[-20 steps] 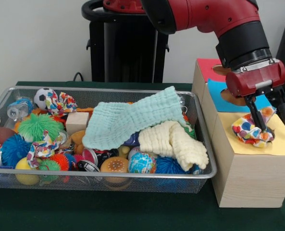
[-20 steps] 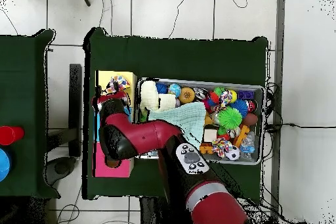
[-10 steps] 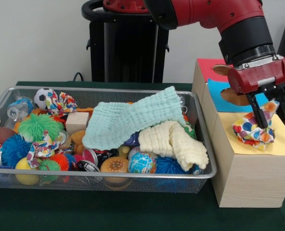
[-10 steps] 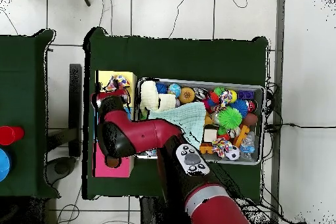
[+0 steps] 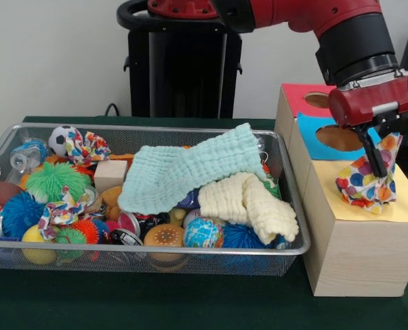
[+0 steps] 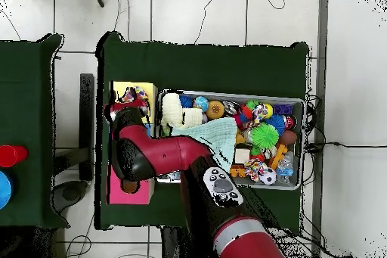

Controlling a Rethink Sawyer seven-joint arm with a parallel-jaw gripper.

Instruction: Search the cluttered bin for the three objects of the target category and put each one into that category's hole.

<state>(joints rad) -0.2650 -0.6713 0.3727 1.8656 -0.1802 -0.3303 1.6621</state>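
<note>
My gripper (image 5: 398, 161) is over the yellow end of the wooden box (image 5: 355, 254), open around a polka-dot fabric scrunchie (image 5: 365, 185). The scrunchie stands up between the fingers, and its lower edge touches the yellow top (image 5: 406, 210). From overhead, the scrunchie (image 6: 137, 93) shows on the yellow patch just beyond the gripper (image 6: 125, 108). Two similar polka-dot scrunchies lie in the wire bin (image 5: 155, 249), one at the back left (image 5: 87, 146) and one at the front left (image 5: 58, 210). The hole in the yellow top is hidden.
The blue section (image 5: 314, 148) and the red section (image 5: 296, 96) of the box each have a hole. In the bin, a mint cloth (image 5: 190, 172) and a cream cloth (image 5: 248, 203) cover balls, spiky toys, a wooden block (image 5: 110, 173) and other clutter.
The gripper has risen and shifted slightly right. The scrunchie, earlier bunched flat on the yellow top, now stands up between the fingers.
</note>
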